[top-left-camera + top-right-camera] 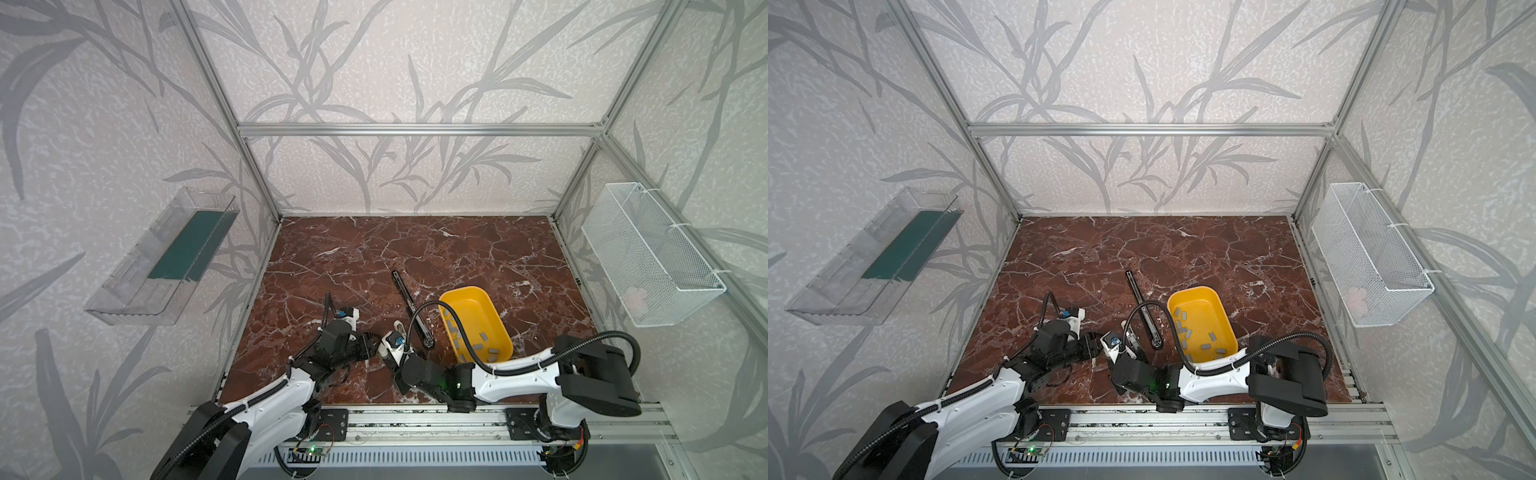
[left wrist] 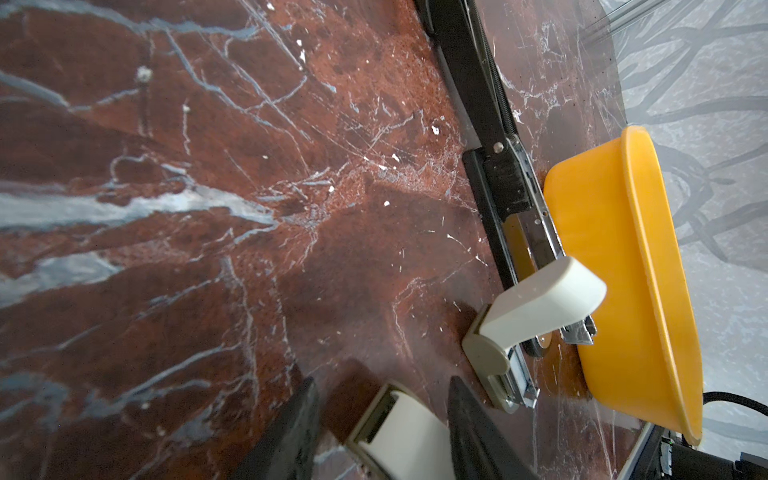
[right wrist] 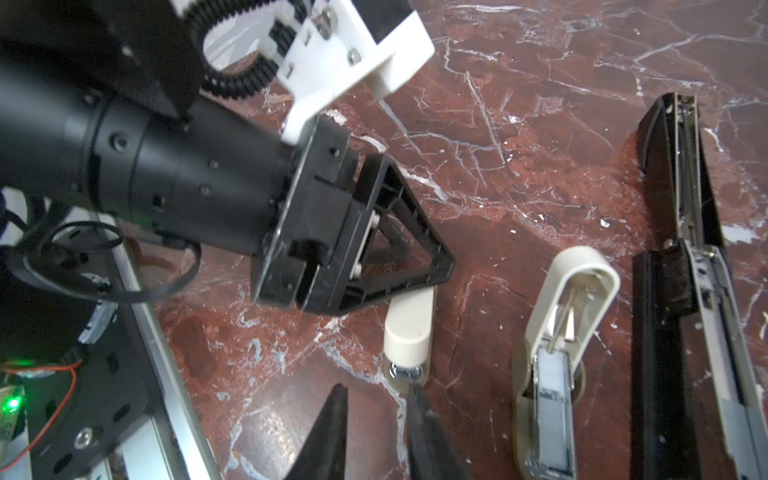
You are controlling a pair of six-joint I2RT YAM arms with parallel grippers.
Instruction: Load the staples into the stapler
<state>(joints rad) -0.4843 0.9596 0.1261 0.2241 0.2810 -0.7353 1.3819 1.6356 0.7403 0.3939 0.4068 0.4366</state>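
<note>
Several grey staples [image 1: 478,345] [image 1: 1204,345] lie in a yellow bin [image 1: 459,289] [image 1: 1187,291] [image 2: 602,232]. Beside it a long black stapler [image 1: 411,307] [image 1: 1144,309] [image 2: 507,183] [image 3: 681,291] lies opened flat. A cream mini stapler [image 2: 540,299] [image 3: 569,299] stands with its lid raised. My left gripper [image 2: 382,380] [image 3: 440,270] is open and straddles a closed cream mini stapler [image 2: 399,432] [image 3: 409,328], one finger against its side. My right gripper [image 3: 376,388] is open by a narrow gap with nothing between, its tips still above that stapler's front end.
A clear wall tray with a green insert [image 1: 166,257] hangs at the left. A white mesh basket [image 1: 648,253] hangs at the right. An aluminium rail [image 1: 415,419] runs along the table's front edge, under both arms.
</note>
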